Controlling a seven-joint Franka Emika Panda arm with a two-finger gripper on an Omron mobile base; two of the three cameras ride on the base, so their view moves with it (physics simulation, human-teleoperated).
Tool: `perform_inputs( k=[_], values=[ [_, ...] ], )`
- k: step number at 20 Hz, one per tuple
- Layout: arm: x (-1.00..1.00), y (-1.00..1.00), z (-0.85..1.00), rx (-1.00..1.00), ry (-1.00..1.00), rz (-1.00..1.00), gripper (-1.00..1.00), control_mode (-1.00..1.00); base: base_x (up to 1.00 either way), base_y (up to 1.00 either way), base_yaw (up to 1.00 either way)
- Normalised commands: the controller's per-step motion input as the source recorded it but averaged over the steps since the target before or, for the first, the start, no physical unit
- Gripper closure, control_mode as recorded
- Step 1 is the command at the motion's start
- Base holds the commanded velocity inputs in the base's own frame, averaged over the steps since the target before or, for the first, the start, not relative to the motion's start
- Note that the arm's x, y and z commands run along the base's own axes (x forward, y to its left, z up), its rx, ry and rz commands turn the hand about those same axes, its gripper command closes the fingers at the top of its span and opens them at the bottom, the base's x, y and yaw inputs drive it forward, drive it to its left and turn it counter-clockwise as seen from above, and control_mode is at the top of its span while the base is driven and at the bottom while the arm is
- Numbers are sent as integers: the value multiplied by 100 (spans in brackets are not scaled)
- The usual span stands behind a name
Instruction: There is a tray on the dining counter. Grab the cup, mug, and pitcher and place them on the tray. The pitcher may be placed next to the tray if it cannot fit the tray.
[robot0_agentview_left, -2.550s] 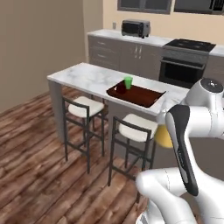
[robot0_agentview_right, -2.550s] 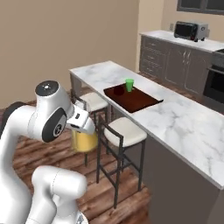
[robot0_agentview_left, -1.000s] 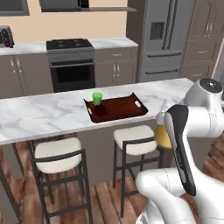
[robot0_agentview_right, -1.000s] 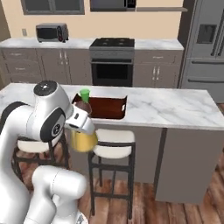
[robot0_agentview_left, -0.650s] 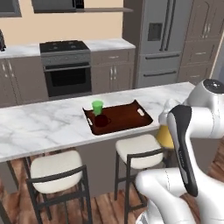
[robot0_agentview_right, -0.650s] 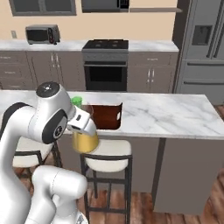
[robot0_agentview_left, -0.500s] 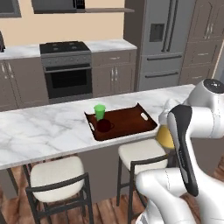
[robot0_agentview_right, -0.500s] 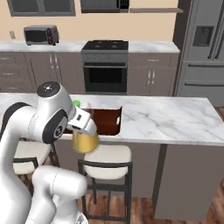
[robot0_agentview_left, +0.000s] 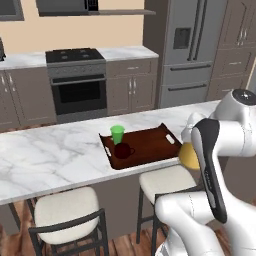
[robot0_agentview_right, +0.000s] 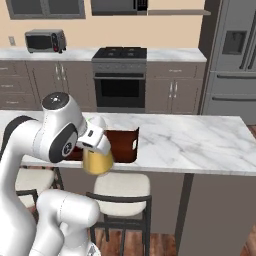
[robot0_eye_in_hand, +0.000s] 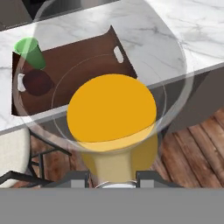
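The dark wooden tray (robot0_agentview_left: 150, 142) lies on the marble dining counter (robot0_agentview_left: 50, 156). On its left end stand the green cup (robot0_agentview_left: 117, 134) and the dark mug (robot0_agentview_left: 122, 150). My gripper (robot0_agentview_right: 94, 139) is shut on the amber pitcher (robot0_agentview_right: 97, 161), held in the air in front of the counter edge, near the tray's right end (robot0_agentview_right: 127, 145). In the hand view the pitcher (robot0_eye_in_hand: 111, 113) sits close before the gripper (robot0_eye_in_hand: 114, 177), with the tray (robot0_eye_in_hand: 87, 57), cup (robot0_eye_in_hand: 30, 52) and mug (robot0_eye_in_hand: 38, 83) seen beyond and through it. The pitcher (robot0_agentview_left: 189, 155) peeks out beside my arm.
Cushioned stools (robot0_agentview_left: 65, 212) (robot0_agentview_left: 167, 177) stand under the counter's near edge, one (robot0_agentview_right: 122, 187) right below the pitcher. Behind the counter are an oven range (robot0_agentview_left: 75, 75), a steel fridge (robot0_agentview_left: 192, 45) and a toaster oven (robot0_agentview_right: 46, 40). Bare marble (robot0_agentview_right: 190, 142) stretches right of the tray.
The whole picture has shifted, so the base has moved: counter and tray now sit nearer and more squarely ahead. The pitcher stays in my gripper, the arm's pose unchanged.
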Motion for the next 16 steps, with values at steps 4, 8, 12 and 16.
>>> perform_inputs(
  k=[4,8,12,16],
  values=[
    [17,0,-2,0,0,1,100,-100,47,0,3],
    [69,15,0,0,-1,8,100,-100,0,0,0],
    [77,19,0,0,-1,6,100,-100,0,0,0],
    [69,8,-1,0,0,0,100,-100,0,0,0]
  ],
)
